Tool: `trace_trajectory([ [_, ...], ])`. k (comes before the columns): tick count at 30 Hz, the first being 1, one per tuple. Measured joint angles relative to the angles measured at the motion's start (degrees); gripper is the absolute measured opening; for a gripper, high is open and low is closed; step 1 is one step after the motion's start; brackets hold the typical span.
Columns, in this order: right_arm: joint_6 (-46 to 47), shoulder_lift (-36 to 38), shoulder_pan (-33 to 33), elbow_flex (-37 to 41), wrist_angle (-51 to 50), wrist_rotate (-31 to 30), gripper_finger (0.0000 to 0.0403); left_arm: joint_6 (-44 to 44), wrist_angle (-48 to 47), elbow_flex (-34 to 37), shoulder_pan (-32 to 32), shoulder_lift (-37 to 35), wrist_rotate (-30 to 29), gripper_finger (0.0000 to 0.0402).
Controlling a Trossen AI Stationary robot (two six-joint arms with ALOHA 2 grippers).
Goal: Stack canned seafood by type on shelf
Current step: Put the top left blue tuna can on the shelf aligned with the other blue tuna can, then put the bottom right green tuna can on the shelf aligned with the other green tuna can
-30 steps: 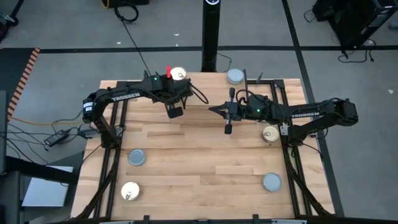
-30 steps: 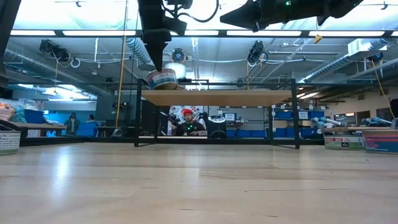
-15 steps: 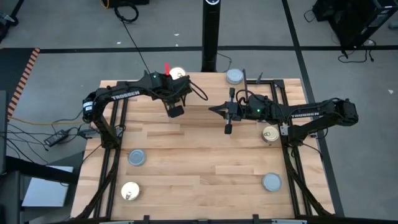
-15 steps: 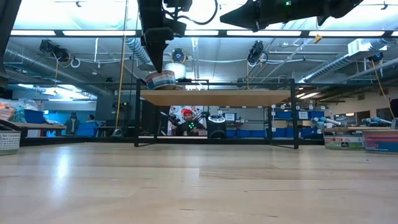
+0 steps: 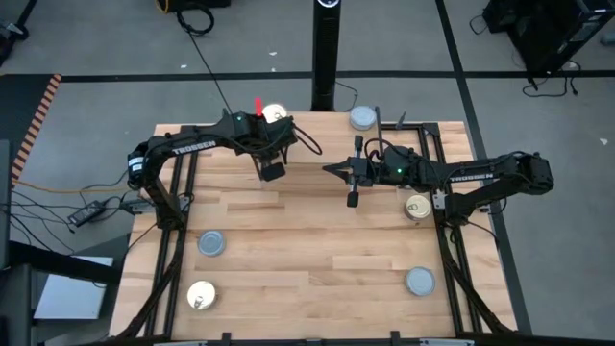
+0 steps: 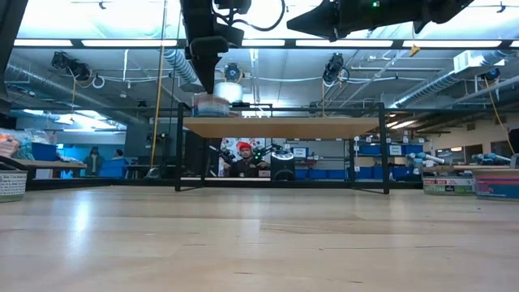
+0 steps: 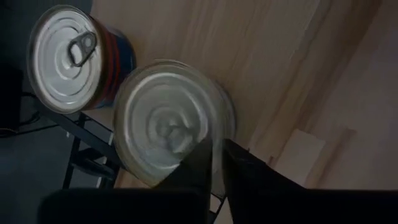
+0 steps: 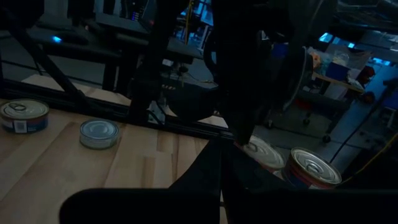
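The shelf (image 6: 284,127) stands at the table's far side. On its left part sit a pull-tab tin (image 7: 65,59) and, beside it, a plain-lid tin (image 7: 168,124). My left gripper (image 6: 206,85) points down at the plain-lid tin with its fingertips nearly together over the tin's rim. In the high view the left arm hides that tin, and only the pull-tab tin (image 5: 275,115) shows. A blue-grey tin (image 5: 362,117) sits farther right on the shelf. My right gripper (image 5: 329,170) hangs shut above the table's middle and holds nothing. My left gripper comes from above, pointing down, with slightly open fingers (image 7: 199,165) at the plain-lid tin's rim (image 7: 214,140). The tin stands flat on the shelf board. I cannot tell whether the fingertips touch it.
Loose tins lie on the tabletop: a gold one (image 5: 417,206) and a blue-grey one (image 5: 419,281) on the right, a blue-grey one (image 5: 211,242) and a gold one (image 5: 201,295) on the left. Bare wood lies between them. A person (image 6: 243,158) sits beyond the table.
My left gripper has stayed in place over the shelf. In the low view the tin under its tip still looks about the same size and in the same place on the board. The right arm has kept still.
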State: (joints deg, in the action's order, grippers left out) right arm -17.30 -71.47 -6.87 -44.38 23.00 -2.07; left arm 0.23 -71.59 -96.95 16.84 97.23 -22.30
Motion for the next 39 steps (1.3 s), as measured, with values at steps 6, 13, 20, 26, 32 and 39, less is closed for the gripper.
trace_trajectory([
  [6, 0.0, 0.0, 0.0, 0.0, 0.0, 0.0, 0.0007, -0.3, 0.3, 0.0, 0.0, 0.0, -1.9, 0.0101],
  [13, 0.0, 0.0, 0.0, 0.0, 0.0, 0.0, 0.0007, 1.0, 1.7, 0.0, -2.0, 0.0, -2.1, 0.0092],
  [20, 0.2, 0.0, 0.0, 0.0, -0.8, 0.0, 0.0007, 2.5, 3.6, 0.0, -4.9, -0.4, -3.7, 0.0008],
  [26, 0.6, 0.0, 0.6, 0.0, -1.6, 0.0, 0.0007, 2.3, 5.5, 2.7, -5.0, -0.4, -1.4, 0.0004],
  [32, 0.6, 0.0, 0.9, 0.0, -1.8, 0.0, 0.0007, 4.3, 11.5, 7.4, -4.9, -1.0, -1.0, 0.0002],
  [39, 0.6, 0.0, 0.9, 0.0, -2.1, 0.0, 0.0007, 5.5, 21.6, 15.0, -3.9, -7.8, 1.2, 0.0001],
])
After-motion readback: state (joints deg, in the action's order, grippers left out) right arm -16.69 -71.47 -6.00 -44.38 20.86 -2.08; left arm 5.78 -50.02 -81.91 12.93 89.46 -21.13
